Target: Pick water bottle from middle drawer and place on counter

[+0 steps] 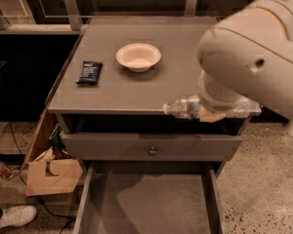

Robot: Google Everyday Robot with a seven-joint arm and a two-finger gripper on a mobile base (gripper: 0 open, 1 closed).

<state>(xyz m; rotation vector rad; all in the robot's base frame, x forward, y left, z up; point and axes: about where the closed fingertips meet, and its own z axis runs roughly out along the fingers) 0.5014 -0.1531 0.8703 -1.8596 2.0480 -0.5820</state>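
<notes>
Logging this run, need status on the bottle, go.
Robot hand at counter front edge, shut on bottle. Bottle out of drawer, not yet set down. Bowl and dark packet farther back, well clear.

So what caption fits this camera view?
Robot gripper holds a water bottle at the front edge of the counter, above the open drawer.

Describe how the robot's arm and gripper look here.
Bulky, rounded off-white arm shells with a small dark dot and a grey striped marking near the top. The gripper, at the front edge of the flat grey counter, shows only a tan patch beneath the wrist.
</notes>
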